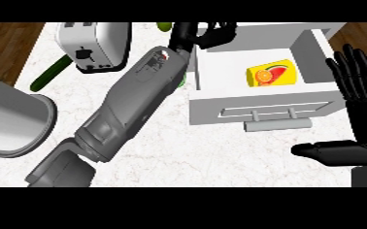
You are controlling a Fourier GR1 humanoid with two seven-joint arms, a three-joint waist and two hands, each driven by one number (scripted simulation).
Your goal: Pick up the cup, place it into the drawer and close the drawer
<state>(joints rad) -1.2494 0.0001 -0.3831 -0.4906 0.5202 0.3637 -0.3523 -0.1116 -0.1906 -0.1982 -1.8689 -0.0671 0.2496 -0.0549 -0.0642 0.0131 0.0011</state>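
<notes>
The white drawer stands pulled open at the right, with a yellow fruit-printed cup lying inside. My left forearm crosses the counter diagonally. My left hand hovers over the drawer's far left corner, fingers curled, and nothing shows in them. The cup is plainly visible. A green sliver peeks out from under the forearm beside the drawer's left wall, and another green bit shows left of the wrist. My right hand rests open at the right edge, fingers up, just right of the drawer.
A white toaster stands at the back left. A green cucumber lies in front of it. A grey pot sits at the left edge. The drawer's handle faces me.
</notes>
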